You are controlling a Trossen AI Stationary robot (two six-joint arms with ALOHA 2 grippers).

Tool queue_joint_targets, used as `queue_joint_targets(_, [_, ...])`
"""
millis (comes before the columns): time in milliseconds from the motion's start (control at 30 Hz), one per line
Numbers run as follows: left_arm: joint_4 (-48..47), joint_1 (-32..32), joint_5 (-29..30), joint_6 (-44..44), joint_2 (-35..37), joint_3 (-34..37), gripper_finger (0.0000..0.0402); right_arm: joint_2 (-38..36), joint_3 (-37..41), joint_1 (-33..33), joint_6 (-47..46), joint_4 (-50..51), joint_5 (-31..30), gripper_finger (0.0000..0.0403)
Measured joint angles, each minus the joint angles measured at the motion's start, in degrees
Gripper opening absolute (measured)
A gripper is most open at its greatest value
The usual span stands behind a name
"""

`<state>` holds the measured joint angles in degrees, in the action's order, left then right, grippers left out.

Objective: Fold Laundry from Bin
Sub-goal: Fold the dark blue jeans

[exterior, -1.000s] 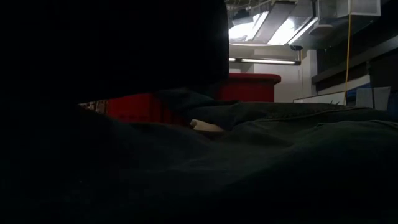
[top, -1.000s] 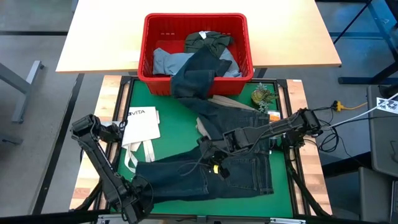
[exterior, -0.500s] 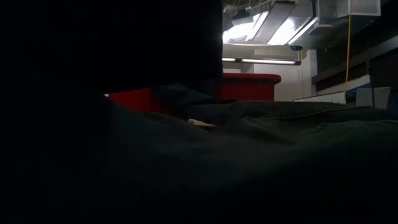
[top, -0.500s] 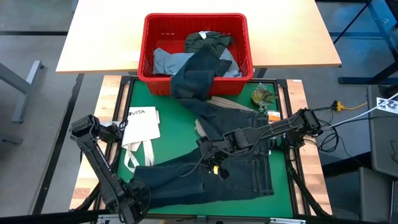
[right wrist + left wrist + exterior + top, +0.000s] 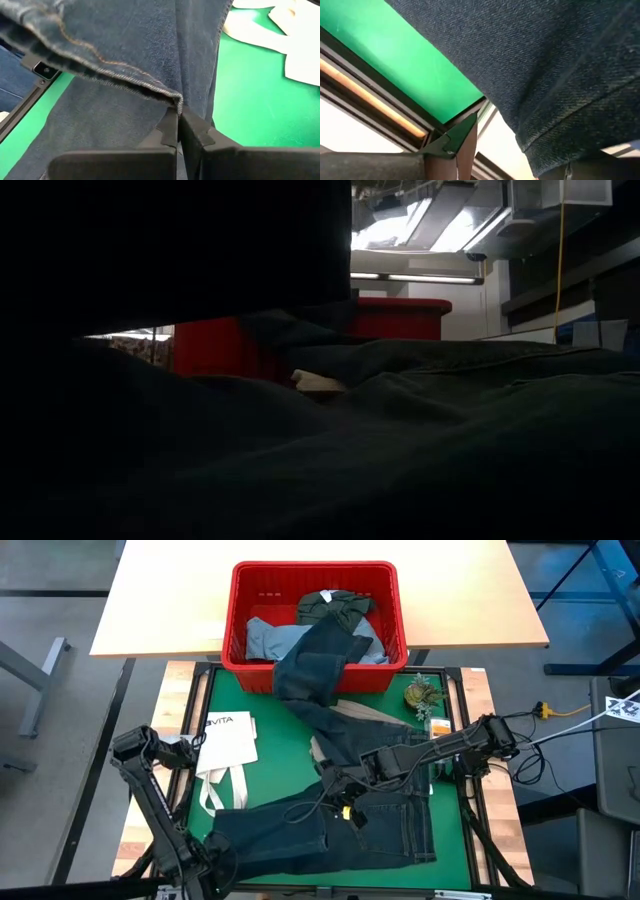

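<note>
Green worktop in front of the red bin (image 5: 314, 625), dark navy jeans (image 5: 330, 825) spread for folding.

My right hand (image 5: 338, 802) was clamped on a seam edge of the dark navy jeans near their middle, on the side away from the bin, probably to anchor the cloth while the fold was set. My left hand (image 5: 205, 862) was at the trouser-leg end farthest from the bin; I could not tell whether its fingers were apart. The jeans' other leg trailed over the bin's front wall onto the worktop, the rest of the laundry (image 5: 335, 606) inside. A white tote bag (image 5: 226, 745) lay beside the jeans.
</note>
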<state>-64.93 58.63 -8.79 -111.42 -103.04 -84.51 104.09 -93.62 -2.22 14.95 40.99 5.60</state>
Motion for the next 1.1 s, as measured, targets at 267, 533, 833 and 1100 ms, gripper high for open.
queue_joint_targets(267, [-0.1,0.0,0.5,-0.1,0.0,0.0,0.0157,0.0,0.0,0.0,-0.2,-0.2,0.0,0.0005])
queue_joint_targets(533, [2.1,1.4,16.7,5.1,0.0,0.0,0.0157,0.0,0.0,0.0,-0.2,-0.3,0.0,0.0005])
queue_joint_targets(833, [2.9,4.2,17.3,3.5,0.0,0.0,0.0157,0.0,0.0,0.0,-0.2,-0.4,0.0,0.0005])
queue_joint_targets(1100, [2.6,6.3,33.9,0.6,0.0,0.0,0.0157,0.8,0.0,0.0,-2.6,0.0,0.1,0.0005])
